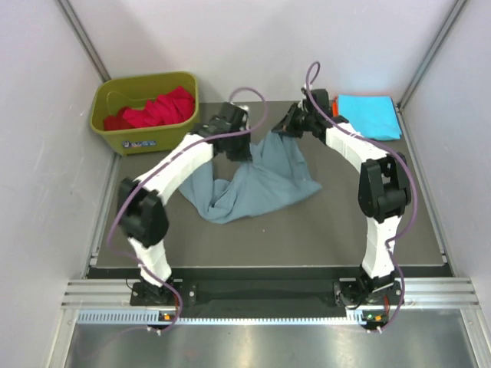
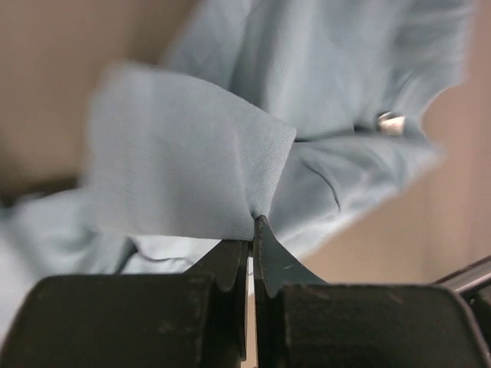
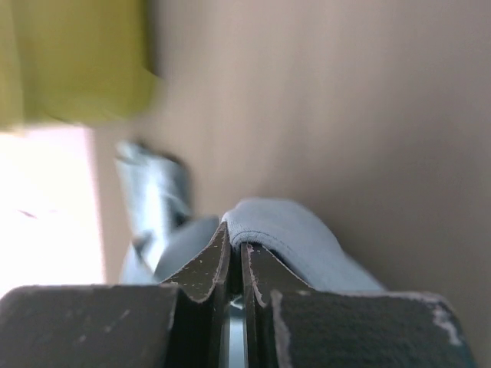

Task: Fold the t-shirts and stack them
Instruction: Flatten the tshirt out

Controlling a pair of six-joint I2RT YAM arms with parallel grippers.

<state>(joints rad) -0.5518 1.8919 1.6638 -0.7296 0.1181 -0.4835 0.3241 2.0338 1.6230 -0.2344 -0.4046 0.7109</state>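
Note:
A dusty grey-blue t-shirt (image 1: 257, 184) hangs crumpled between both arms over the middle of the table, its lower part resting on the mat. My left gripper (image 1: 234, 146) is shut on one upper edge of it; the pinched cloth (image 2: 192, 169) shows in the left wrist view. My right gripper (image 1: 285, 129) is shut on a ribbed hem of the same shirt (image 3: 284, 226). A folded bright cyan t-shirt (image 1: 370, 115) lies at the back right. Red t-shirts (image 1: 157, 107) lie in the bin.
An olive-green plastic bin (image 1: 142, 138) stands at the back left, also a blur in the right wrist view (image 3: 69, 61). The dark table mat (image 1: 307, 230) ends at white walls on both sides.

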